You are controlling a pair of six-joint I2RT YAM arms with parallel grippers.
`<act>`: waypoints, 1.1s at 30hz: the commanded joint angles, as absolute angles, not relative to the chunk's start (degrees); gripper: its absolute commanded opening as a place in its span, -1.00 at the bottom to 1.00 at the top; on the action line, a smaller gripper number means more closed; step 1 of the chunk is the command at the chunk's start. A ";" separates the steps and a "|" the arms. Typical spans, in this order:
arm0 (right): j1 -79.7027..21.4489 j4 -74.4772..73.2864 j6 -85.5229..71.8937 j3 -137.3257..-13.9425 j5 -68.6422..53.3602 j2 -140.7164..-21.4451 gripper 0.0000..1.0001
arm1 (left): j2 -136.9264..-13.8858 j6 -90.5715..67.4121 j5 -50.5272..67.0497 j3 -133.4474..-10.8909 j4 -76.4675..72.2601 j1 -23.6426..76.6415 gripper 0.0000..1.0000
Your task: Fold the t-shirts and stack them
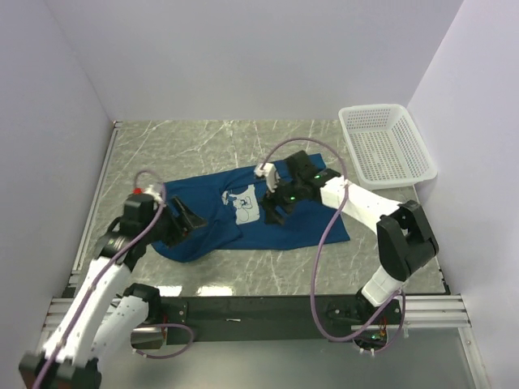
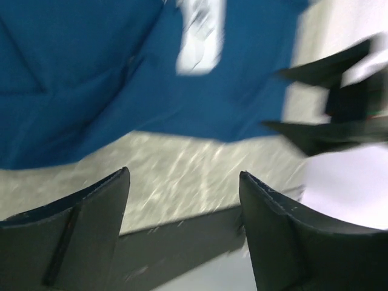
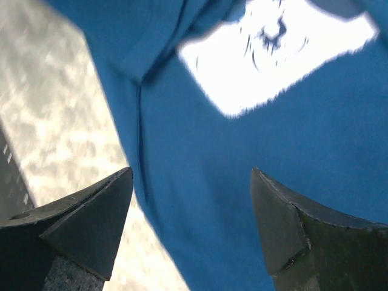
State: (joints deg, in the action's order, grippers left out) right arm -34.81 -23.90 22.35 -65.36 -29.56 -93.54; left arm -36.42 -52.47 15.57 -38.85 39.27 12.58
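Left wrist view motion-blurred, t-shirt (image 1: pixel 302 228) partly hidden under right hand (image 1: pixel 272 212), print (image 3: pixel 273 54) detail unreadable

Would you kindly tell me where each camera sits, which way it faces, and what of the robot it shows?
Top: fixed above and behind the arms, looking down on the table, t-shirt and basket; both arms, left gripper and right gripper show.
Left wrist: on the left arm, facing the t-shirt's edge and table; its open fingers show.
Right wrist: on the right arm, close above the t-shirt's print; its open fingers show.
Shared: both wrist views catch the print.
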 commanded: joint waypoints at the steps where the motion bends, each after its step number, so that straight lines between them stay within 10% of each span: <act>1: -29.63 -33.30 30.66 -67.76 -42.35 -89.57 0.68 | -43.05 -46.24 22.24 -38.23 34.10 15.80 0.54; 16: -12.58 -36.47 33.13 -64.35 -48.60 -79.47 0.68 | -97.09 -26.28 -11.07 -71.18 46.66 48.42 -0.09; 33: -6.68 -37.27 32.78 -62.84 -52.91 -77.61 0.69 | -108.46 -25.22 -19.33 -79.01 50.89 51.15 -0.30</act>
